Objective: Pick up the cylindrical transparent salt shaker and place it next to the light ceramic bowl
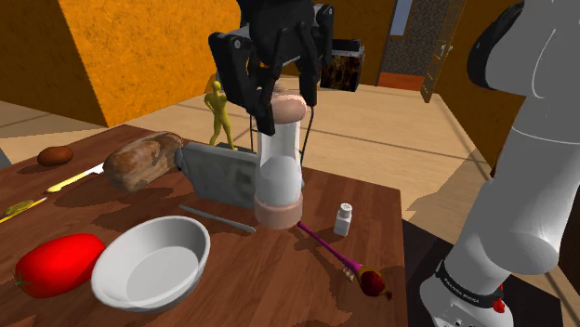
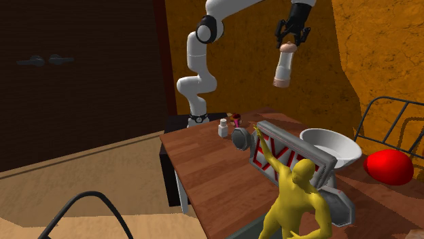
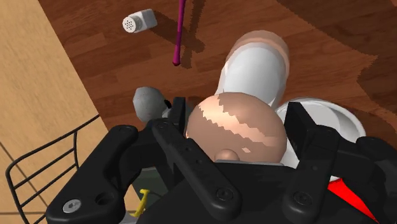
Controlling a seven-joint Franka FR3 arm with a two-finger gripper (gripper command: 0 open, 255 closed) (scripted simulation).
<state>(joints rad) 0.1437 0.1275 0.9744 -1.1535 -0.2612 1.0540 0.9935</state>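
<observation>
End effector [image 1: 283, 100] clamped on salt shaker [image 1: 278, 172] cap w/ body hanging below it.

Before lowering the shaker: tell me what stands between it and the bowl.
Nothing visible does: the pincer holds the shaker high above the table. A thin grey utensil lies beside the bowl.

Readable text: none that I can make out on the bench [image 2: 204, 166].
Grey slab [image 2: 293, 153]: red and white marks on its face, shaped like big letters, no word legible.
Arm's base [image 1: 465, 290]: a small red spot, white lettering.
</observation>
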